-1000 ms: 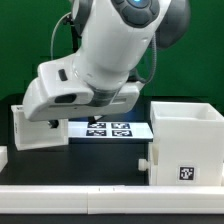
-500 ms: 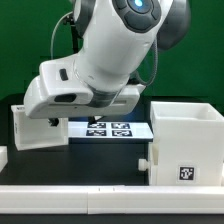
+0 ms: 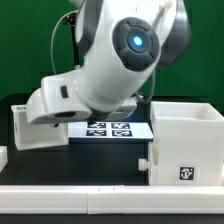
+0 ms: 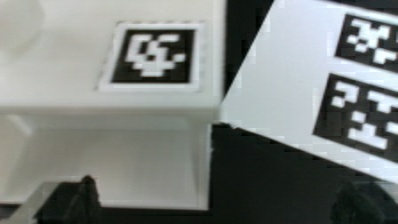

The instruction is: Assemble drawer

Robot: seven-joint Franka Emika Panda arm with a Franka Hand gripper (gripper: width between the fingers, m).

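A shallow white drawer tray (image 3: 30,128) with a square tag stands at the exterior view's left. The large white casing (image 3: 186,145), open on top and tagged on its front, stands at the right. In the exterior view the arm's body hides the gripper, which is over the tray. In the wrist view the tray (image 4: 107,130) and its tag (image 4: 157,52) fill the left part of the picture. My gripper (image 4: 217,205) is open and empty. One dark fingertip (image 4: 71,200) is over the tray's white surface; the other is over the dark table beside the tray's edge.
The marker board (image 3: 108,128) lies flat between tray and casing, and shows in the wrist view (image 4: 329,80) close beside the tray. A small white piece (image 3: 147,160) sticks out at the casing's left side. A white rail (image 3: 100,188) runs along the front.
The arm has swung and turned over the left tray; its blue-lit joint now faces the camera and the hand sits a little lower. Tray and casing have not moved.
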